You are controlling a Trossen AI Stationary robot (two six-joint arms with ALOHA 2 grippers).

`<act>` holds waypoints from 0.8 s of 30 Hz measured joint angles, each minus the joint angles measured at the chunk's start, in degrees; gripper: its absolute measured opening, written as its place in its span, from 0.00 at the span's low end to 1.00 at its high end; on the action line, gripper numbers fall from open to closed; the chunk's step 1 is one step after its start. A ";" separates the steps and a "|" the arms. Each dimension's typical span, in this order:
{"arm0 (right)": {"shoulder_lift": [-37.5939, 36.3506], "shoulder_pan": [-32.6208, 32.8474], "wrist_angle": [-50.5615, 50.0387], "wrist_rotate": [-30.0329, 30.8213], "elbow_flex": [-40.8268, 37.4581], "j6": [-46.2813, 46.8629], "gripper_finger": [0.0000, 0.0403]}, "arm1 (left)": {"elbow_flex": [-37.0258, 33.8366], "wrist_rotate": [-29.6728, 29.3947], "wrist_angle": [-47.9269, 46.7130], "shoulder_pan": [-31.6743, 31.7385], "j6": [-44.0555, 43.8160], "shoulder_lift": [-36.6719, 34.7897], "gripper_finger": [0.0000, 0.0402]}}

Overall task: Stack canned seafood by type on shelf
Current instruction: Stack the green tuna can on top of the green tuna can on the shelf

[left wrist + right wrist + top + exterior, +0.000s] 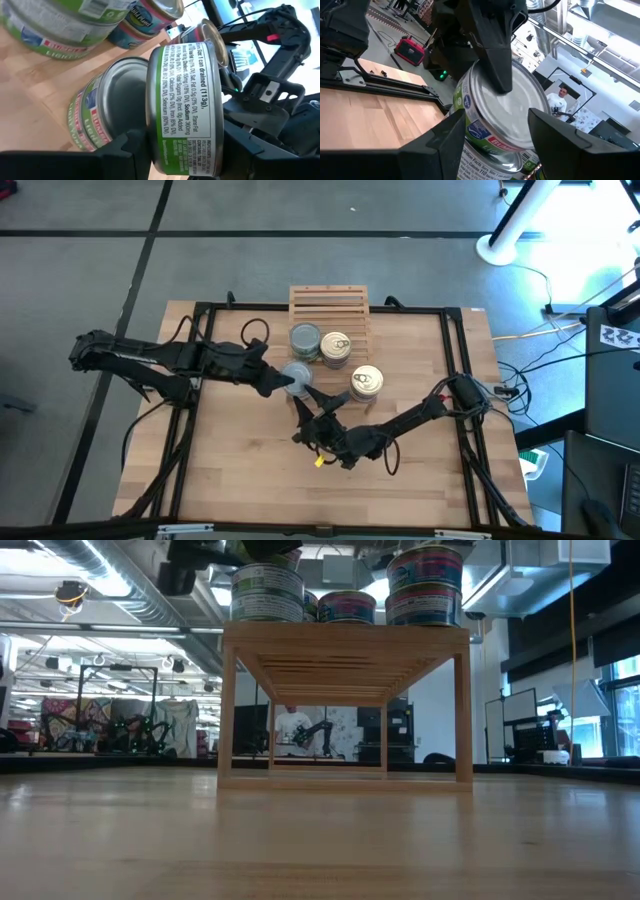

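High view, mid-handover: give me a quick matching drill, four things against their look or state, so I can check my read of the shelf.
Things:
1. tin off the shelf
2. stack nearest the left arm
3. stack nearest the right arm
4. shelf

States:
A. light wooden slats
B. dull grey top, standing on the slats
C. grey top, clamped in the left gripper, with the right gripper at it too
D. golden ring-pull top

Pairs: 1-C, 2-B, 3-D, 4-A
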 joint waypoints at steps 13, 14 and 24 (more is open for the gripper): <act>0.00 0.00 -0.01 -0.01 0.00 0.01 0.54 | 0.00 -0.28 -2.73 0.06 -2.74 0.00 0.57; 0.00 0.00 -0.02 0.00 0.00 0.00 0.54 | 0.00 -0.24 -2.84 0.24 -2.63 0.00 0.58; 0.00 0.00 0.01 -1.00 0.00 0.02 0.54 | -0.02 0.03 -2.80 3.77 -4.53 -0.51 0.59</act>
